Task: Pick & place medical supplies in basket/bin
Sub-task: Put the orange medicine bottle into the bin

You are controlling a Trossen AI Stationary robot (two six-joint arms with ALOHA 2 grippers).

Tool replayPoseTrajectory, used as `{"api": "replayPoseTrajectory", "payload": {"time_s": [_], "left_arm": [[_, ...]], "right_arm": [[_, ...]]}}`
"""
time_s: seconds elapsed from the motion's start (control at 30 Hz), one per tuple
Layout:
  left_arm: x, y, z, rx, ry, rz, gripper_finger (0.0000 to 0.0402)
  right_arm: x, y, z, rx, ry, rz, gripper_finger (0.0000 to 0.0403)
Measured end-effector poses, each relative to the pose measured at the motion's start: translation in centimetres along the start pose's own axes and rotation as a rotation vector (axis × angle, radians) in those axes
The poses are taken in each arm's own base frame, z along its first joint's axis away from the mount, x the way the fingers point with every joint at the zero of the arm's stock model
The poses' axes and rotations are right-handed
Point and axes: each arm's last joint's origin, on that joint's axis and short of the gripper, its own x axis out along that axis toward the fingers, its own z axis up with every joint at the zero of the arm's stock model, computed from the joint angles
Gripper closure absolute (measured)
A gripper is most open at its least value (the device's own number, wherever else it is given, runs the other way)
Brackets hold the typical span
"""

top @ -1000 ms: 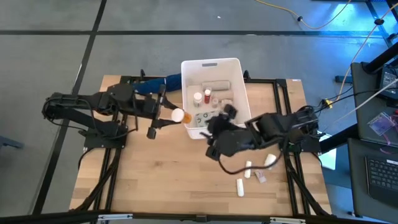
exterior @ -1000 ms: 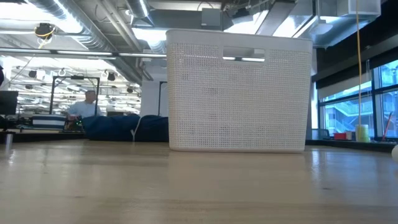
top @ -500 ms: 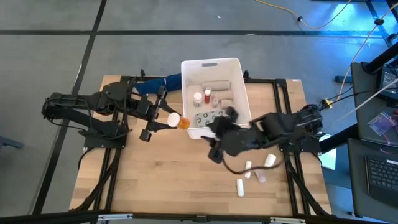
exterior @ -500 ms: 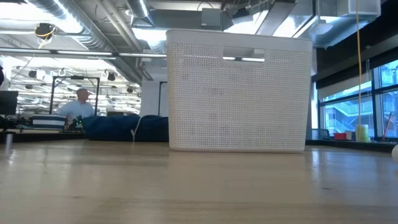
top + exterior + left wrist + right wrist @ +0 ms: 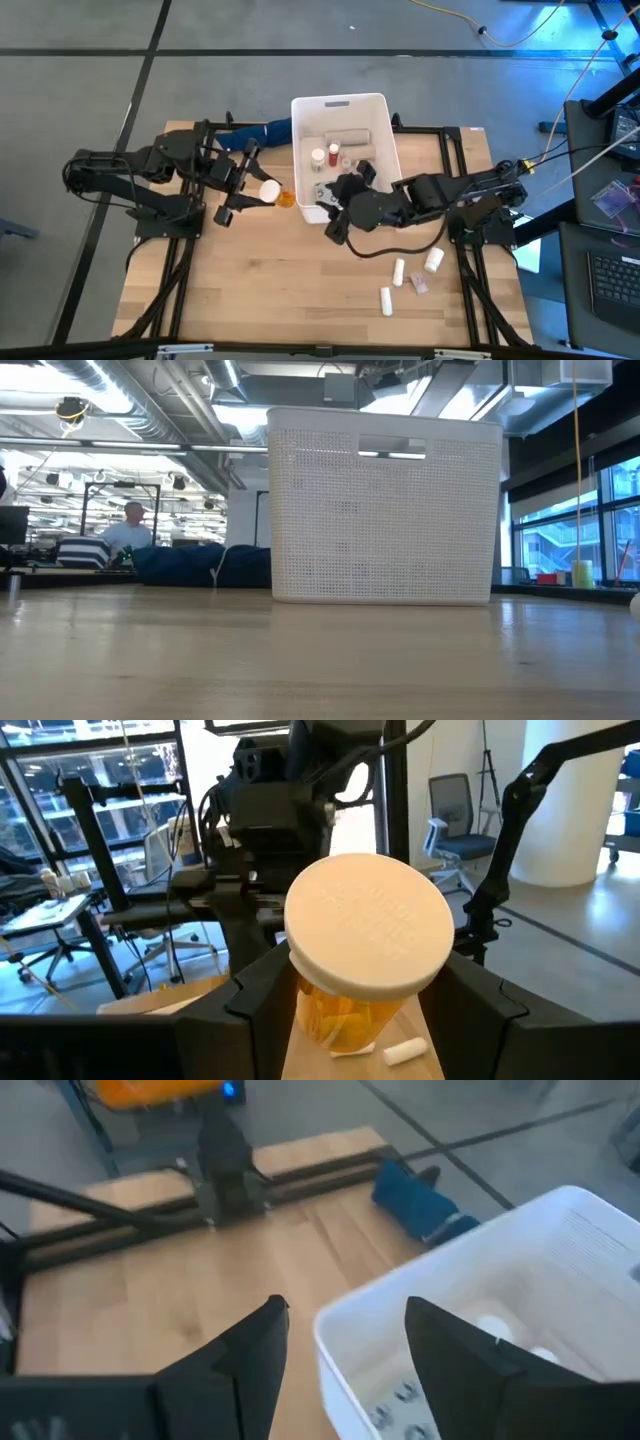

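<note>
Left tool (image 5: 365,1005) pinching orange pill bottle (image 5: 280,196) beside bin (image 5: 385,130); right tool (image 5: 345,1345) spread, empty. I judge rim strike could dislodge bottle.

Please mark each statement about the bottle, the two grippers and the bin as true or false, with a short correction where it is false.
1. The left gripper holds an orange pill bottle with a white cap. True.
2. That bottle is already inside the white bin. False: it is beside the bin, outside its wall.
3. The right gripper is open at the bin's near rim. True.
4. No supplies remain on the table. False: several small white items lie on it.
</note>
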Motion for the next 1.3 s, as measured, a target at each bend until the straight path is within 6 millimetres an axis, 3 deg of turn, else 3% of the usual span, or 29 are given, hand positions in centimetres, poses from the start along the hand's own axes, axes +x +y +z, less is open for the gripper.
{"api": "replayPoseTrajectory", "payload": {"time_s": [0.23,0.67,0.8,1.1,1.3], "left_arm": [[0.0,0.0,0.0,-0.005,0.002,0.000,0.0219],[0.3,0.1,0.0,0.015,-0.008,0.001,0.0219],[0.3,0.1,0.2,0.034,-0.026,0.004,0.0219],[1.0,0.3,-0.3,0.033,0.001,0.058,0.0219],[1.3,0.4,-0.5,0.022,0.017,0.057,0.0219]], "right_arm": [[0.5,0.7,1.5,-0.041,-0.098,0.166,0.0180],[0.8,0.4,2.9,-0.110,-0.194,0.260,0.0033],[0.8,0.4,3.3,-0.095,-0.227,0.254,0.0024],[3.5,0.2,3.7,-0.061,-0.250,0.276,0.0023],[3.8,0.2,3.7,-0.058,-0.251,0.283,0.0026]]}}
